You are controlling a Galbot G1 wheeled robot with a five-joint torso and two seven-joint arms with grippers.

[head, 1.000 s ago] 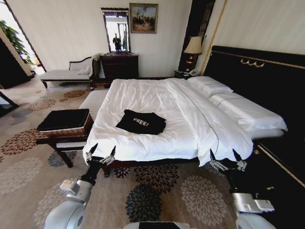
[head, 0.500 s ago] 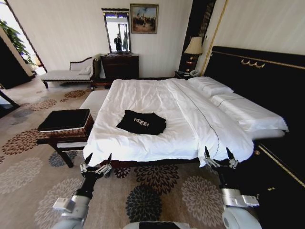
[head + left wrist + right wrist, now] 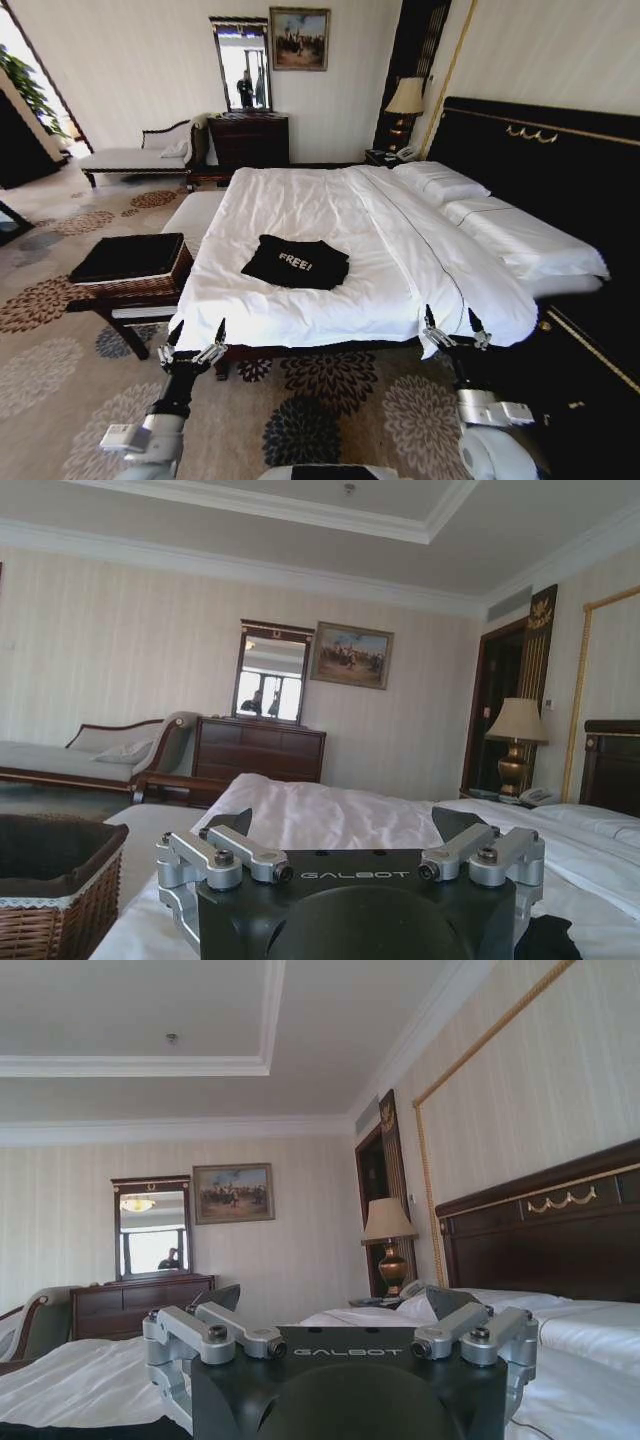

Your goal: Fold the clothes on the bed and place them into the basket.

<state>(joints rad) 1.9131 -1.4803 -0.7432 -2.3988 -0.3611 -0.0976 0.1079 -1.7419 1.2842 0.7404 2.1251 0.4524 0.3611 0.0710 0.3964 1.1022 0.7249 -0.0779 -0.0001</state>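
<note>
Clothes [image 3: 296, 262], here 1 black T-shirt with white "FREE!" lettering, are seen lying already folded into a compact rectangle on the white cover of the bed [image 3: 300, 205], toward its foot and well apart from both grippers. The left gripper [image 3: 191, 343] is held low at the left foot corner of the bed with its 2 fingers spread apart and nothing between them; the same spread is shown in the left wrist view [image 3: 350, 852]. The right gripper [image 3: 452, 330] is held at the near side of the bed, toward the headboard, likewise spread and empty, as is confirmed in its own wrist view [image 3: 340, 1335].

Compared with 1 second ago, both grippers have been drawn back toward the robot, and the whole scene has shifted slightly in the head view, so the camera is judged to have moved with the robot. The shirt's place on the bed has not changed.

The basket [image 3: 130, 270], dark woven wicker with black lining, is set on a bench [image 3: 120, 305] just beside the left foot corner of the bed, and it holds nothing visible. Folding is judged done; grasping the shirt and carrying it to the basket is not yet begun.
</note>
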